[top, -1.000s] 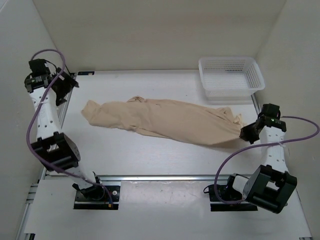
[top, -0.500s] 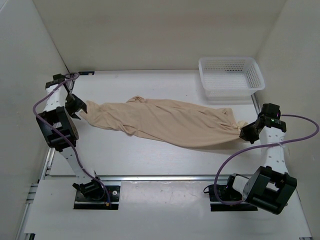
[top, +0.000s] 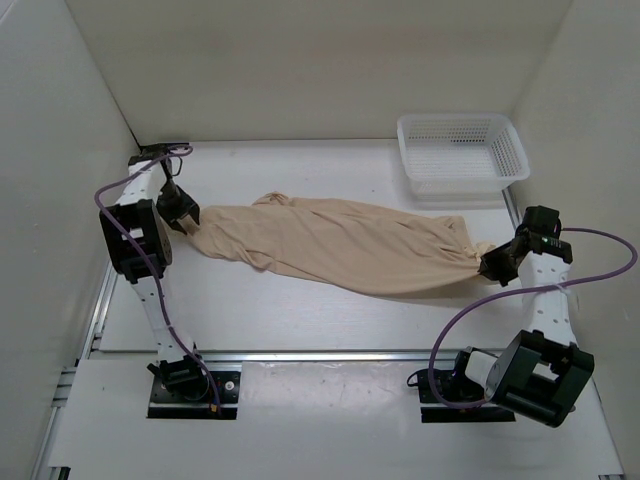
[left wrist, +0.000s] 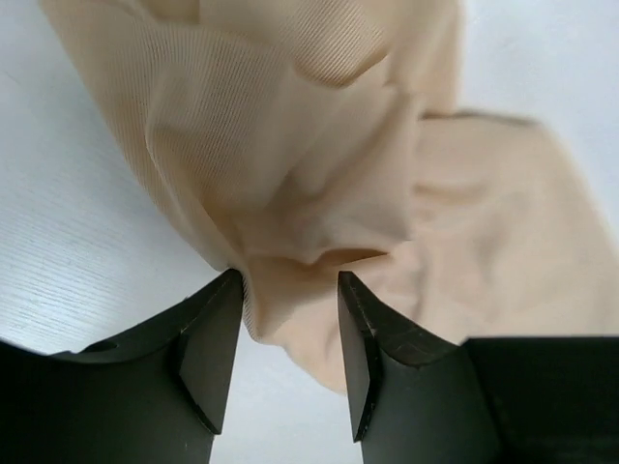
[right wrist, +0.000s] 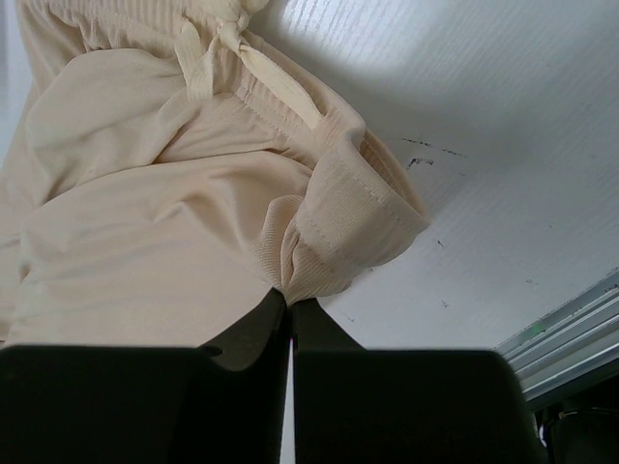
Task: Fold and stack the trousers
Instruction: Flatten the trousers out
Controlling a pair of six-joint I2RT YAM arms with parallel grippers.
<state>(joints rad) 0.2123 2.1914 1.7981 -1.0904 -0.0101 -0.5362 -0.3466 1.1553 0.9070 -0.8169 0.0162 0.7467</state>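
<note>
The beige-tan trousers (top: 340, 243) lie stretched across the table from left to right, wrinkly. My right gripper (top: 494, 265) is shut on the waistband end with the drawstring (right wrist: 334, 208), pinching a fold of it (right wrist: 290, 290). My left gripper (top: 186, 217) is at the leg end on the left. Its jaws stand open, one on each side of the fabric edge (left wrist: 290, 309), which lies between them on the table.
A white plastic mesh basket (top: 460, 150) stands at the back right, just behind the waistband end. White walls enclose the table at left, back and right. A metal rail (top: 320, 355) runs along the near edge.
My left arm swung down and to the right from the back left corner onto the leg end of the trousers. The leg end shifted slightly right. The right gripper held still.
</note>
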